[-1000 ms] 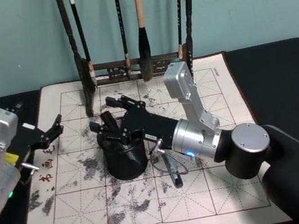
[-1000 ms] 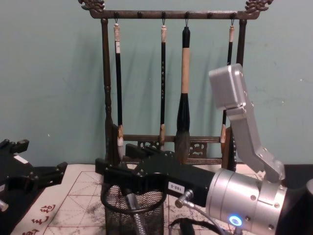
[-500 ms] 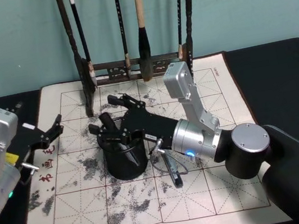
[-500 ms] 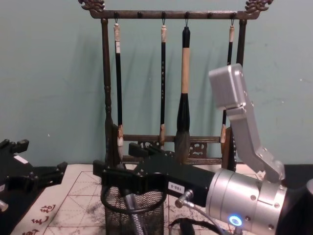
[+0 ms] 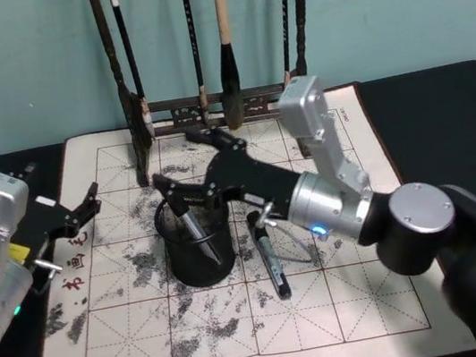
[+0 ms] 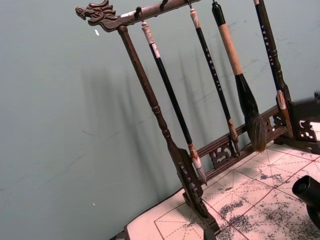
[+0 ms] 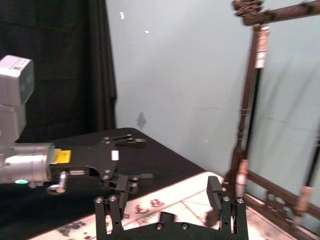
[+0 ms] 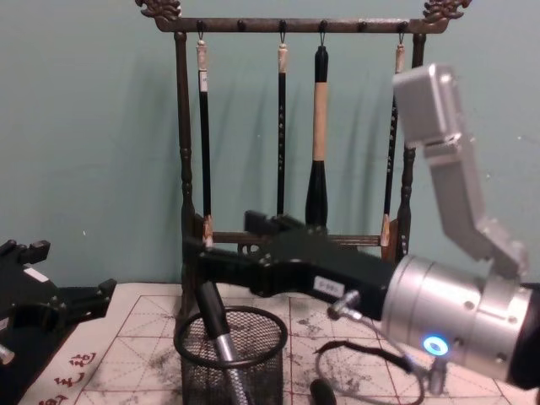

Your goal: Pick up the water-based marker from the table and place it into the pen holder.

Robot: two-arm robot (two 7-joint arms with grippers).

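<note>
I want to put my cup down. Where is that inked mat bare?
The mat's front rows, nearer than the pen holder, lie bare. Crowded middle: right gripper above the holder, a pen beside it, brush rack behind; left gripper sits at the mat's left edge.

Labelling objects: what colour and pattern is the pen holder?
The pen holder is black wire mesh, clearest in the chest view.

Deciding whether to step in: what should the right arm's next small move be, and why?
Probably lift the right gripper up and back from the pen holder. Its fingers are open with nothing between them, and the marker leans inside the holder, so placing looks done. The left gripper sits parked on the left.
</note>
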